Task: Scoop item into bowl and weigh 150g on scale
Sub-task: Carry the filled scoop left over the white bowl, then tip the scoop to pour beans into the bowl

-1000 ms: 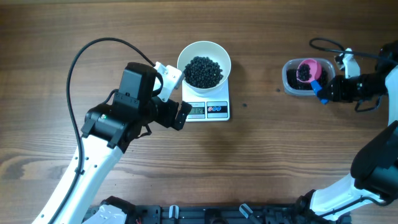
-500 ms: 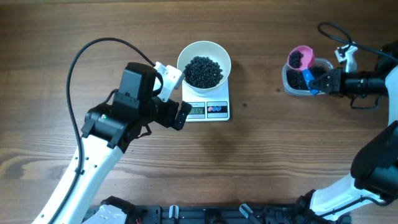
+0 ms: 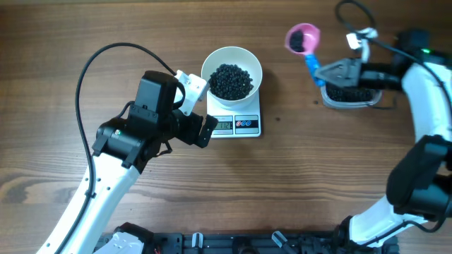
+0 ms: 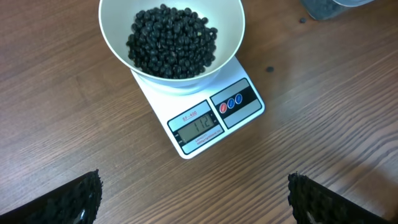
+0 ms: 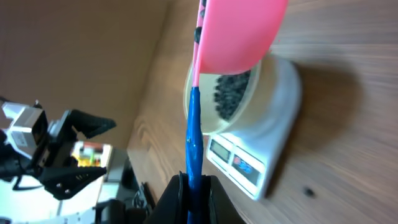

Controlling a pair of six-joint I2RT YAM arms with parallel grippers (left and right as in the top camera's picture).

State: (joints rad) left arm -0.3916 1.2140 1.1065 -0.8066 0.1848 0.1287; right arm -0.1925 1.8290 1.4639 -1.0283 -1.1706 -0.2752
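Note:
The white bowl (image 3: 209,63) holds a dark heap of the item (image 3: 231,80) and stands on the white scale (image 3: 246,125); in the left wrist view the scale's display (image 4: 200,127) reads 112. My right gripper (image 3: 321,73) is shut on the blue handle (image 5: 194,137) of a pink scoop (image 3: 303,37). The scoop carries some of the item, raised in the air right of the bowl. From the right wrist, the scoop (image 5: 239,31) hangs before the bowl (image 5: 264,93). My left gripper (image 4: 194,186) is open and empty, raised high above the table by the scale's front left.
A clear plastic tub (image 3: 347,94) with more dark beads sits at the right, under my right arm. One stray bead (image 3: 277,118) lies on the wooden table right of the scale. A black cable (image 3: 99,63) loops over the table at the left.
My right gripper has lifted the loaded scoop out of the tub and carried it left and up toward the bowl. The left arm, bowl and scale have not moved.

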